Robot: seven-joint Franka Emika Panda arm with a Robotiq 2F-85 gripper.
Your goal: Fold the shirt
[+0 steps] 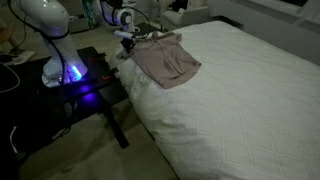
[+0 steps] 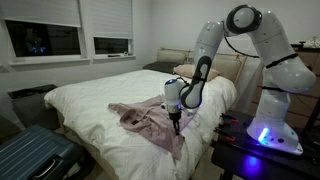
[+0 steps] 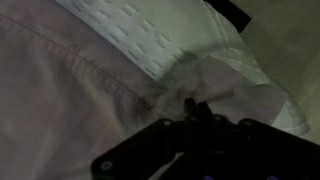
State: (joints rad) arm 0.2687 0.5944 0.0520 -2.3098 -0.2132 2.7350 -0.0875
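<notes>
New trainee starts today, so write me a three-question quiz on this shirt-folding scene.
1. True or false: the small dusty pink-beige fabric shirt lies on the floor.
2. Pick one: the black pincer is A) at the shirt's edge, B) over bare bedding far from the shirt, C) above the floor.
3. Fill in: the shirt rests on a white quilted ____.
Key: 1 false; 2 A; 3 bed cover.
</notes>
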